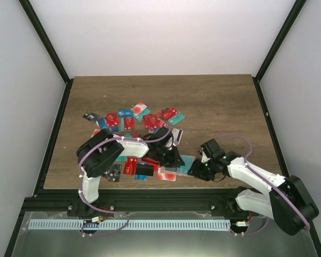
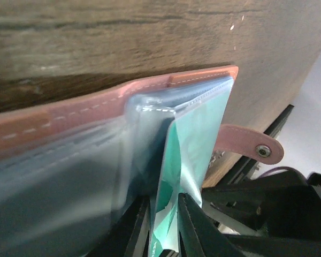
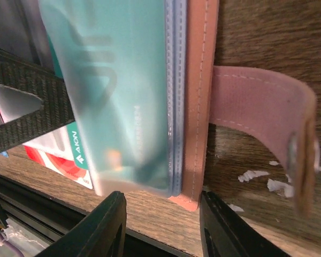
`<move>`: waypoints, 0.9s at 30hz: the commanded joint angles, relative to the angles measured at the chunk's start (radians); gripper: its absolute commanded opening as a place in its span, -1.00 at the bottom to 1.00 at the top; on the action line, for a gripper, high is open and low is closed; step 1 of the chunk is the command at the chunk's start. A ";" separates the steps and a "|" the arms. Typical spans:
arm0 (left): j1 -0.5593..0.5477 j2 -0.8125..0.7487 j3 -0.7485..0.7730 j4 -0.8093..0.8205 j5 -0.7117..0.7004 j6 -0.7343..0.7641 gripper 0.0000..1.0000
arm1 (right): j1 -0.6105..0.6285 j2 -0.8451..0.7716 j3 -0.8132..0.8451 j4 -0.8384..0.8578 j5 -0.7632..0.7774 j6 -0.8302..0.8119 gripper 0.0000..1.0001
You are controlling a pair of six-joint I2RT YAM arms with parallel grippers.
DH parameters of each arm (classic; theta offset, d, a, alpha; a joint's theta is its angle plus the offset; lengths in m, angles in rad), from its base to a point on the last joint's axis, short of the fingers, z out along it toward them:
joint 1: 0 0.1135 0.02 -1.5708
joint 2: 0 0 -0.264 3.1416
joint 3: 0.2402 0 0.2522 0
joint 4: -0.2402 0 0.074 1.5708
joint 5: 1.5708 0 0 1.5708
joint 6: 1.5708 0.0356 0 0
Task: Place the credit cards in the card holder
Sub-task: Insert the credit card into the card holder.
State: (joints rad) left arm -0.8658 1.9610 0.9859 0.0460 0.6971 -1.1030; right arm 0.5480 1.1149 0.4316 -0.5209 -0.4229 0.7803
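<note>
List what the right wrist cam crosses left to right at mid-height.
teal card inside a clear sleeve -> card holder, its stitched tan edge -> closure strap lying out over the wood to the right

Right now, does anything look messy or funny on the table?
Yes. The credit cards lie scattered in a jumbled pile, some overlapping, across the table. A teal card sticks only partway into the card holder, tilted between the left tool's fingers. White flecks dot the wood beside the strap.
</note>
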 commanded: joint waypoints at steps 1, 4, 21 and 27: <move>-0.022 -0.001 0.050 -0.189 -0.115 0.074 -0.62 | -0.002 -0.054 0.064 -0.031 0.034 -0.007 -0.18; -0.028 -0.012 0.059 -0.210 -0.119 0.083 -0.56 | -0.002 -0.075 0.082 -0.049 0.044 -0.003 -0.16; -0.039 -0.065 0.141 -0.406 -0.152 0.180 0.11 | -0.002 -0.107 0.156 -0.144 0.135 0.028 0.01; -0.039 -0.089 0.193 -0.517 -0.211 0.256 0.11 | -0.003 -0.096 0.136 -0.069 0.102 0.036 0.02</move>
State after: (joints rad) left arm -0.8997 1.9060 1.1355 -0.3485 0.5480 -0.9176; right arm 0.5480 1.0161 0.5545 -0.6323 -0.3202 0.8047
